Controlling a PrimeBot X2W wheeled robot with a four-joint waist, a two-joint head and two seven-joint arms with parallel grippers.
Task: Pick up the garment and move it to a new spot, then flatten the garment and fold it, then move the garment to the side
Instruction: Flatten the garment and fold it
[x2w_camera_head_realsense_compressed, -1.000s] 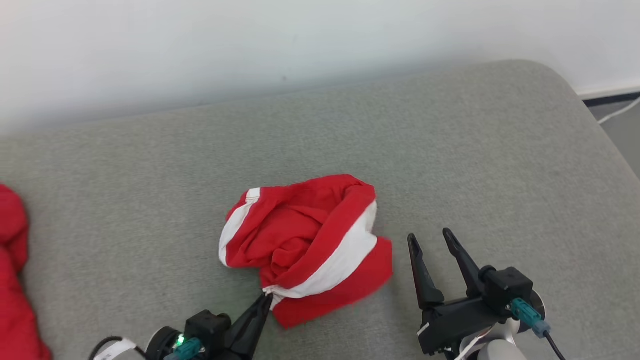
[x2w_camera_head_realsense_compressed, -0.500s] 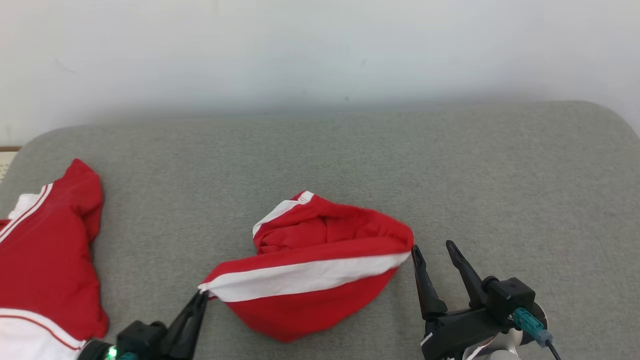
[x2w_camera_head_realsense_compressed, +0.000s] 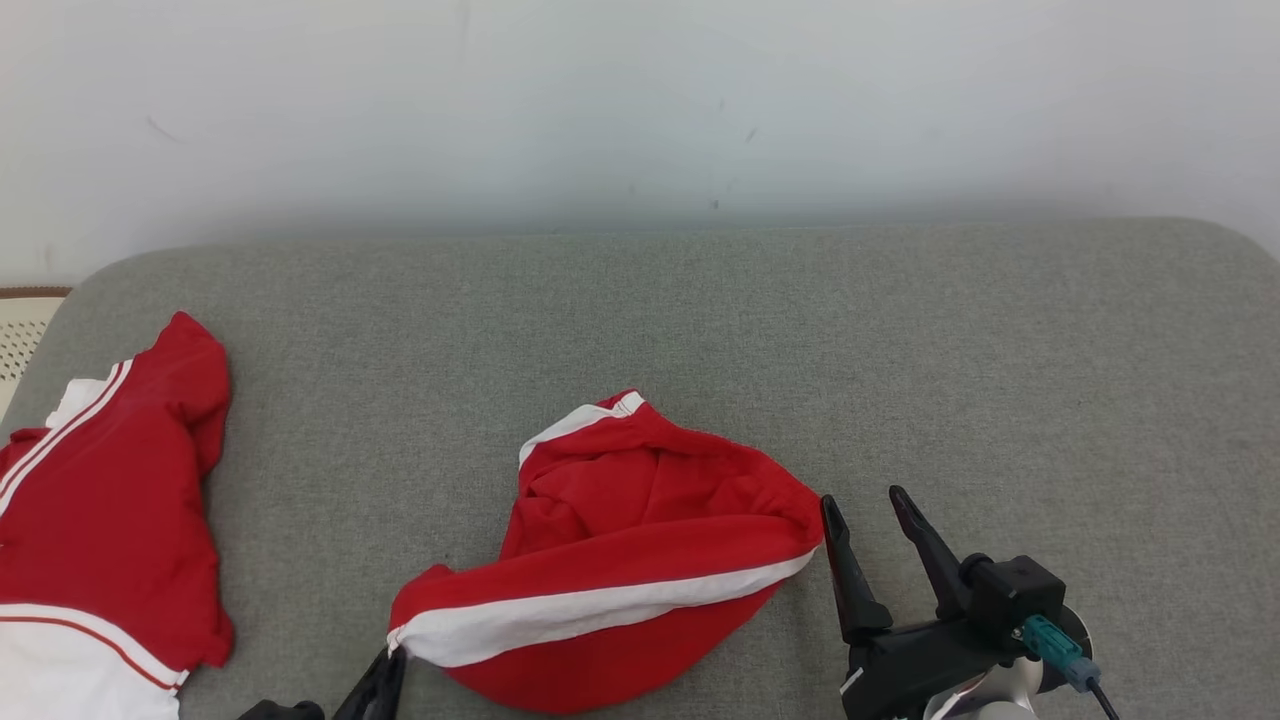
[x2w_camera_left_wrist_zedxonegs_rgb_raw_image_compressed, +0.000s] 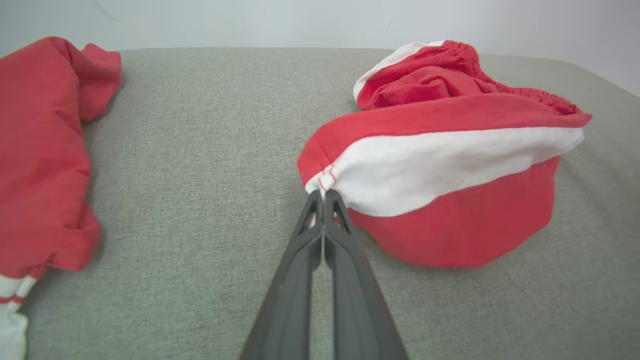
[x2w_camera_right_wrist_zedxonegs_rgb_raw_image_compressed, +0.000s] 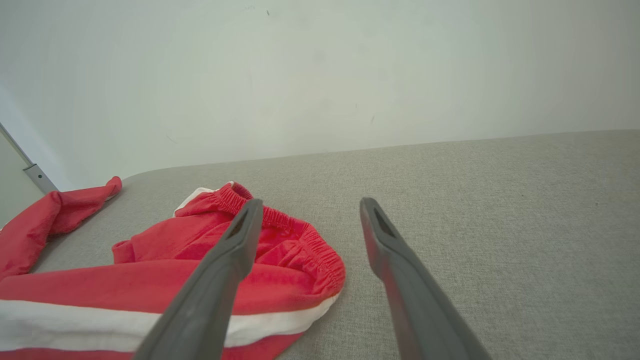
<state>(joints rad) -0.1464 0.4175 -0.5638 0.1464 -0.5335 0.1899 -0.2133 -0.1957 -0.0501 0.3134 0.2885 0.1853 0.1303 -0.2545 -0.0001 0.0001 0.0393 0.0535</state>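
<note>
The garment (x2w_camera_head_realsense_compressed: 620, 560) is a crumpled pair of red shorts with a white side stripe and an elastic waistband, lying on the grey cushion (x2w_camera_head_realsense_compressed: 700, 330). My left gripper (x2w_camera_left_wrist_zedxonegs_rgb_raw_image_compressed: 322, 194) is shut on the garment (x2w_camera_left_wrist_zedxonegs_rgb_raw_image_compressed: 450, 165) at the corner where the white stripe meets the hem; in the head view this gripper (x2w_camera_head_realsense_compressed: 385, 665) sits at the bottom edge. Just right of the waistband end, my right gripper (x2w_camera_head_realsense_compressed: 865, 498) stands open with nothing between its fingers. Seen from the right wrist, the right gripper (x2w_camera_right_wrist_zedxonegs_rgb_raw_image_compressed: 310, 205) hovers beside the garment (x2w_camera_right_wrist_zedxonegs_rgb_raw_image_compressed: 210, 270).
A second red and white piece of clothing (x2w_camera_head_realsense_compressed: 100, 520) lies at the cushion's left end. A white wall (x2w_camera_head_realsense_compressed: 640, 110) rises behind the cushion. Bare grey cushion stretches to the right and behind the shorts.
The camera has turned left, bringing the second red garment into view. My left gripper has pulled the stripe corner leftward, stretching the shorts out. The right gripper has stayed open beside them.
</note>
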